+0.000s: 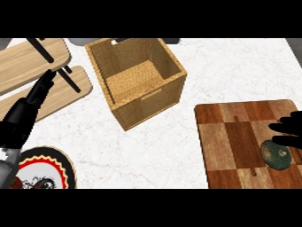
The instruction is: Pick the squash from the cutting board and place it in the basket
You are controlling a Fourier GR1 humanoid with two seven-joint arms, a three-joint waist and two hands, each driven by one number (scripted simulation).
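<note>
A dark green round squash point(275, 154) lies on the wooden cutting board point(235, 133) at the lower right. My right hand point(301, 129) hovers over the board's right side, just above and to the right of the squash, fingers curved toward it and partly over its far edge, not closed round it. The woven basket point(137, 80) stands tall and empty at the upper middle, left of the board. My left hand point(24, 111) rests at the left with fingers straight, pointing up toward the back.
Light wooden slatted pieces point(22, 66) with black rods lie at the far left. A red, white and black patterned plate point(45, 170) sits at the lower left near my left forearm. White marble counter point(231, 71) shows between basket and board.
</note>
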